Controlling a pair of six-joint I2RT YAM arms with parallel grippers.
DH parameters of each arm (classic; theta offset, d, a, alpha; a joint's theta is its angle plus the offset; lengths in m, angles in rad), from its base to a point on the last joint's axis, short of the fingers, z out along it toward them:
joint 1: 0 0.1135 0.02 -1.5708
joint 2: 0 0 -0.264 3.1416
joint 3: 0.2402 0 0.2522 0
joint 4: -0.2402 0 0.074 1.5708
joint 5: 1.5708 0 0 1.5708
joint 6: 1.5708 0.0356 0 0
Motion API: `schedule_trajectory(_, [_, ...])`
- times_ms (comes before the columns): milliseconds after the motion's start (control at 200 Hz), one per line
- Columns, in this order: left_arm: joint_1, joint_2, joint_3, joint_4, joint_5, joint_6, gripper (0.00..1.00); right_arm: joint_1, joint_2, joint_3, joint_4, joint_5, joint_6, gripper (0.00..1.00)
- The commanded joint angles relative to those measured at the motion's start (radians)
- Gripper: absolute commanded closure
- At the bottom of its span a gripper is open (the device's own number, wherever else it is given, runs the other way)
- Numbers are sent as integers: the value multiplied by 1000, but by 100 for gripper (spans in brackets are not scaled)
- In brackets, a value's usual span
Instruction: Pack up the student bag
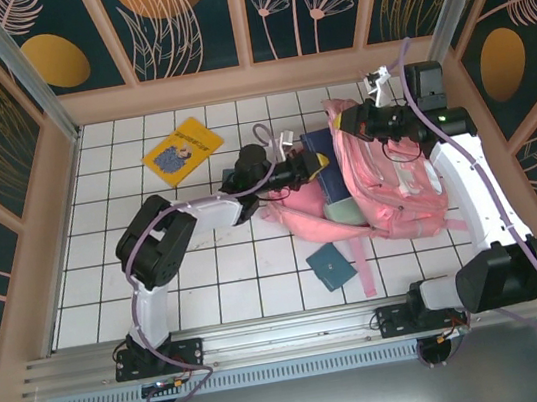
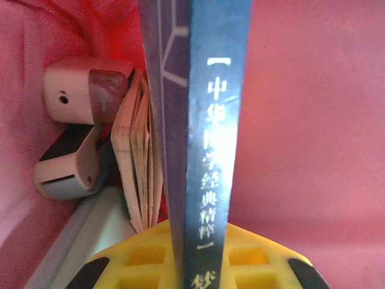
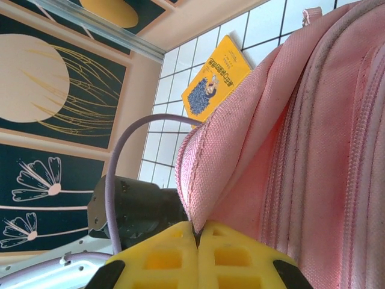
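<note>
The student bag (image 1: pixel 398 187) lay on its side on the right half of the tiled table (image 1: pixel 211 290), its mouth turned toward the left arm. The right gripper (image 3: pixel 197 253) was closed tight on the pink fabric rim of that mouth, holding it up so the opening gaped. The left gripper (image 2: pixel 201 259) was narrowed onto a blue book (image 2: pixel 210 120), clamping it by its lower end, spine toward the wrist camera, with the book's far end already inside the pink interior. Beside it in the bag sat another book with fanned pages (image 2: pixel 141 156) and a couple of white and grey items (image 2: pixel 78 90) too blurred to name. The step in hand looked like loading this book, partway in. The next move would probably call for pushing it deeper alongside the pages without snagging them, then easing the fingers apart and backing straight out while the right gripper kept the rim lifted. A yellow book (image 1: pixel 182 151) and a small teal book (image 1: pixel 331 268) lay out on the tiles, so more packing seemed to remain.
</note>
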Motion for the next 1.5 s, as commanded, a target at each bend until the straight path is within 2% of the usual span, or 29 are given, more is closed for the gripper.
schedule_trajectory(0, [-29,64,90,-21,22,22,100,-4,-28,17,138,-82,20,100])
schedule_trajectory(420, [-87,352,516,-219,33,25,100,-3,-39,-24,208,-61,74,100])
schedule_trajectory(490, [-98,394,605,-323,36,70,82,-6,-49,-41,229,-38,83,100])
schedule_trajectory(555, [-102,392,634,-393,24,127,61,-13,-53,-49,237,-26,90,100])
schedule_trajectory(596, [-100,373,617,-414,15,151,51,-18,-57,-50,238,-20,89,100])
schedule_trajectory(661, [-95,327,575,-446,-3,191,43,-25,-64,-47,223,3,74,100])
schedule_trajectory(871, [-62,133,356,-441,-34,244,34,-34,-78,-42,177,92,38,100])
schedule_trajectory(976, [-39,24,257,-499,-73,298,28,-33,-78,-42,162,138,24,100])
schedule_trajectory(1186, [2,-226,27,-612,-253,377,29,9,-55,-102,180,167,4,100])
schedule_trajectory(1406, [65,-470,-154,-723,-412,446,29,203,82,-110,178,363,-39,100])
schedule_trajectory(1491, [66,-525,-172,-778,-417,492,29,254,155,-89,166,441,-54,100])
